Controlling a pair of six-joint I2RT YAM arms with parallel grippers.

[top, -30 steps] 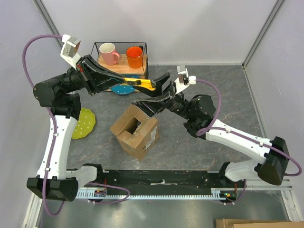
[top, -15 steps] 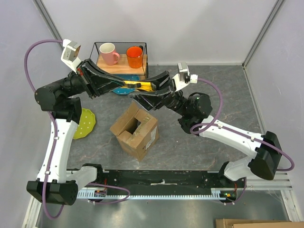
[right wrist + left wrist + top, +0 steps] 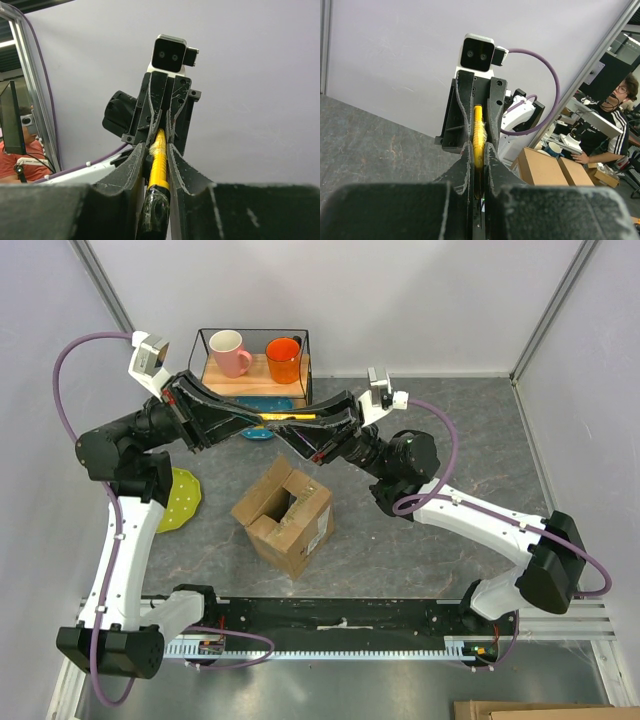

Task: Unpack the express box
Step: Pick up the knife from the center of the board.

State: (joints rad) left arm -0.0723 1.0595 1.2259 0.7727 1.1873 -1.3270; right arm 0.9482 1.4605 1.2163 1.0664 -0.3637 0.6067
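Observation:
The express box [image 3: 285, 510] is a brown carton standing on the grey table with its top flaps open. Above and behind it my two grippers meet nose to nose in the air. A thin yellow tool [image 3: 297, 418] with a black end runs between them. In the left wrist view my left gripper [image 3: 479, 150] is shut on the yellow tool [image 3: 479, 131]. My right gripper [image 3: 157, 150] has its fingers pressed along the tool's yellow and black handle [image 3: 159, 165]. From above, the left gripper [image 3: 262, 423] and right gripper [image 3: 292, 430] overlap along the tool.
A black wire basket [image 3: 305, 365] at the back holds a pink mug [image 3: 228, 350] and an orange mug [image 3: 283, 358]. A teal plate [image 3: 256, 431] lies under the grippers. A yellow-green plate [image 3: 178, 498] lies left of the box. Walls close in on three sides.
My right gripper has moved left onto the tool and its jaws have narrowed from wide open to closed round the handle. The left gripper kept its hold and shifted slightly.

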